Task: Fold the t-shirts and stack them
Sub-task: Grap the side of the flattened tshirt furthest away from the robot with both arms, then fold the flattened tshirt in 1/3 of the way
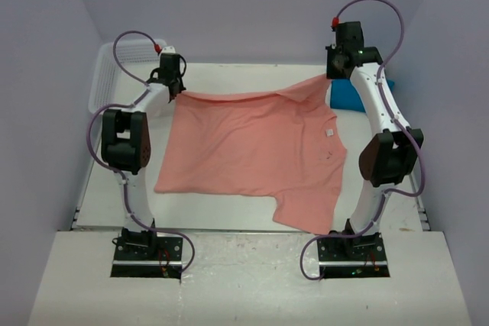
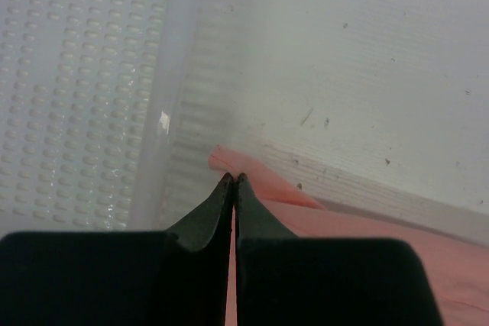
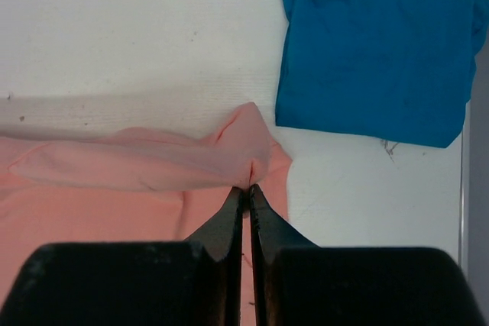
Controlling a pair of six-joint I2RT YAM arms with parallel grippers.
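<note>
Pink shirt (image 1: 252,146), far edge pinched by left gripper (image 2: 233,179) and right gripper (image 3: 246,188); blue shirt (image 3: 374,43) ahead-right of right jaws, basket (image 2: 76,89) ahead-left of left jaws.

No writing can be read; the small white neck label (image 1: 330,132) on the salmon-pink cloth t-shirt (image 1: 252,146) is too small to be deciphered.
</note>
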